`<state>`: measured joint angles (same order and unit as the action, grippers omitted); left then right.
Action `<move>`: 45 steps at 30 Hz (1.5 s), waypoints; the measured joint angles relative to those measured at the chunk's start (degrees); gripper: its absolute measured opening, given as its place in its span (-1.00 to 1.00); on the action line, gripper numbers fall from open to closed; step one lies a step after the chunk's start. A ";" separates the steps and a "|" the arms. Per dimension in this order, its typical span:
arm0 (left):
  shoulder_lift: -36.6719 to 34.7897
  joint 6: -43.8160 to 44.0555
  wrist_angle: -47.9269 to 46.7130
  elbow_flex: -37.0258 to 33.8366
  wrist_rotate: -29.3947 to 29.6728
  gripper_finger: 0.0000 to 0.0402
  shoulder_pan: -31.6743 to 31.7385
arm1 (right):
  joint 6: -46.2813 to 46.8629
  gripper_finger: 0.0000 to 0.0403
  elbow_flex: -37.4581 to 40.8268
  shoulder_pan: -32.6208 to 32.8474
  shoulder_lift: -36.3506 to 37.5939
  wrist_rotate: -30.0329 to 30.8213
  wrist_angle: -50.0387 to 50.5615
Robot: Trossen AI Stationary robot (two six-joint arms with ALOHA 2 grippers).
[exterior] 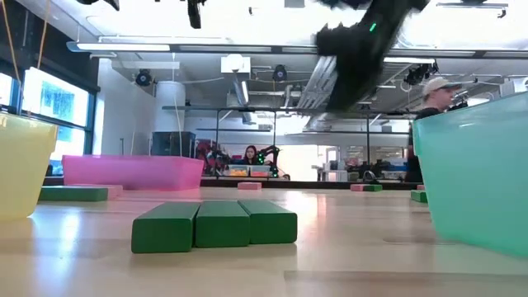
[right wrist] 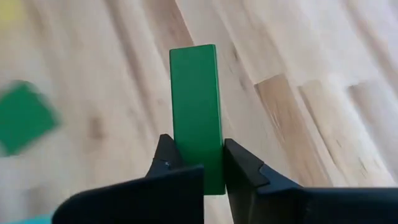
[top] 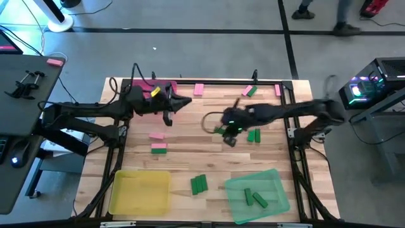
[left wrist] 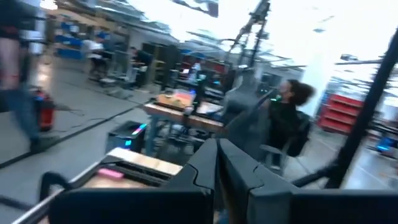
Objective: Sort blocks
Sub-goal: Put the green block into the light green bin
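My right gripper (right wrist: pixel 196 146) is over the middle of the table (top: pixel 229 133) and is shut on a green block (right wrist: pixel 196 93). In the low view it hangs high above the tabletop (exterior: pixel 355 49). More green blocks lie beside it (top: pixel 254 135), at the near middle (top: pixel 199 183) and inside the green tray (top: pixel 256 197). Pink blocks (top: pixel 157 135) (top: pixel 199 89) and a green one (top: pixel 159 148) lie flat on the wood. My left gripper (top: pixel 185 101), shut (left wrist: pixel 217 168), is held up level near the pink tray (top: pixel 149 88) and holds nothing. My right gripper pinches the green block between its two fingers at one end (right wrist: pixel 198 165), one finger on each long side. The fingers come from above, pointing down at the table, and the block sticks out along them. The block is lifted clear of the wood.
A yellow tray (top: pixel 140 191) sits at the near left, a green tray (top: pixel 272 180) at the near right and a pink tray at the far left. Pink and green blocks (top: pixel 250 90) lie along the far edge. Three green blocks (exterior: pixel 214 224) lie side by side near the low camera. People stand beyond the table.
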<state>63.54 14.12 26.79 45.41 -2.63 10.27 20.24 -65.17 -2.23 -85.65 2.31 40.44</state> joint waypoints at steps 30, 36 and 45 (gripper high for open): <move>13.43 14.77 13.84 0.21 1.37 -0.12 1.09 | 59.40 -0.72 14.91 43.83 2.10 -15.71 -6.56; 13.43 14.26 13.77 0.21 -0.36 -0.12 1.40 | 57.84 -0.27 13.55 43.02 2.02 -18.46 -6.48; 7.24 17.41 9.02 0.23 -8.88 -0.12 10.65 | 55.33 0.08 5.56 40.51 7.40 -10.82 -5.44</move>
<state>70.78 31.53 35.80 45.65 -11.51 20.92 75.57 -59.61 38.28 -78.25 -8.51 35.00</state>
